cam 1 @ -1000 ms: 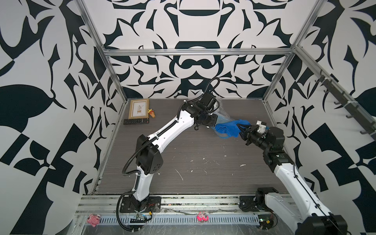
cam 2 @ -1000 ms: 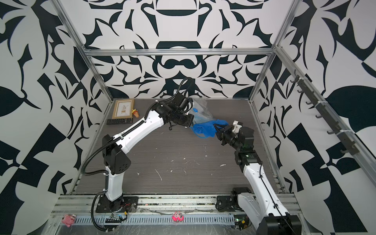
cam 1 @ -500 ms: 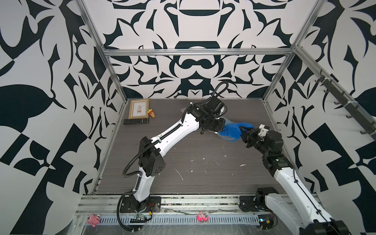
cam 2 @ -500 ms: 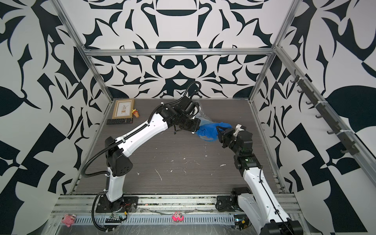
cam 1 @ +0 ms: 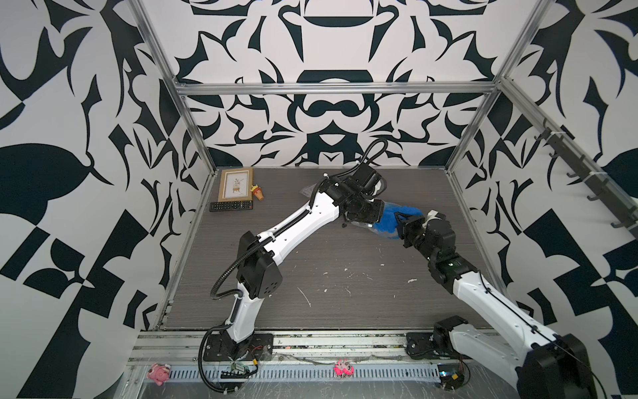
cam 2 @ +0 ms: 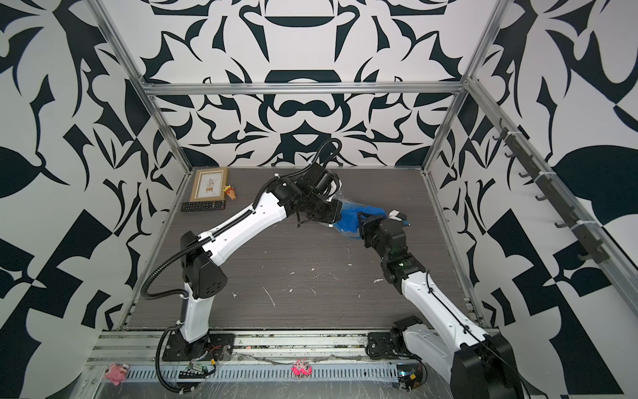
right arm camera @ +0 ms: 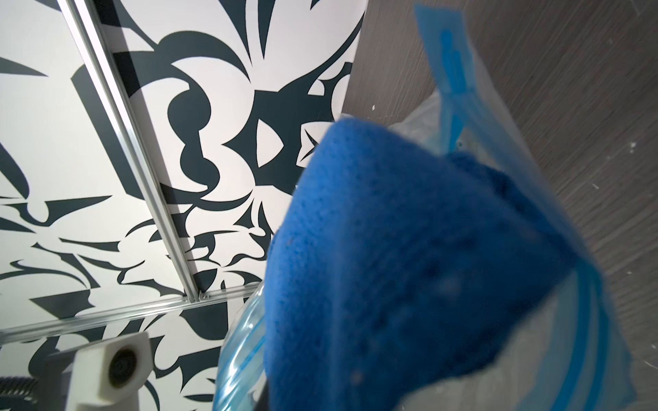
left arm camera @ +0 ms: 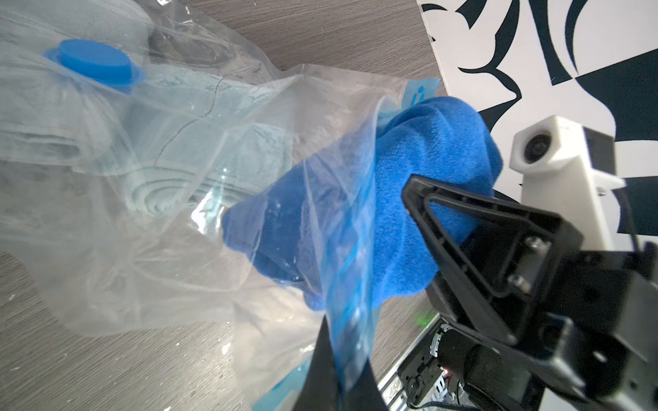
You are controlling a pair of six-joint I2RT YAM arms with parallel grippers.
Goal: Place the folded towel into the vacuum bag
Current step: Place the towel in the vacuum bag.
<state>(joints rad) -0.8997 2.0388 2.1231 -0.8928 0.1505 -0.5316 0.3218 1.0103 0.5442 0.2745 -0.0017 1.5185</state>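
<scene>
Towel half in, half out: that is about where things stand. The blue towel [cam 1: 392, 222] is held over the table [cam 1: 310, 269], out toward two o'clock on the tabletop. Its leading end is already past the mouth of the vacuum bag [left arm camera: 160, 149] and shows darker through the clear plastic, while its bunched rear end sits outside the opening.

The right gripper [cam 1: 402, 221] is clenched on that outer bunch, coming at the bag from its three o'clock side. The left wrist view shows one of its black fingers [left arm camera: 414, 186] pressed against the cloth, and the other is hidden behind it. The left gripper [cam 1: 374, 216] is clamped tight on the bag's blue zip strip [left arm camera: 350, 302], holding the mouth up and open from the nine o'clock side. Deeper in the bag lie pale folded towels [left arm camera: 199, 117] near the round blue valve cap [left arm camera: 94, 66].

I'd call the job a little past the middle. The mouth is open and the towel has entered. What remains is to push the bunched end through, let go, and draw the claw out without dragging cloth back. The strip lies across the towel's middle and could snag there.

Off at ten o'clock a picture frame [cam 1: 235, 184], a remote [cam 1: 231, 206] and a small toy [cam 1: 259, 192] lie well apart from all this.
</scene>
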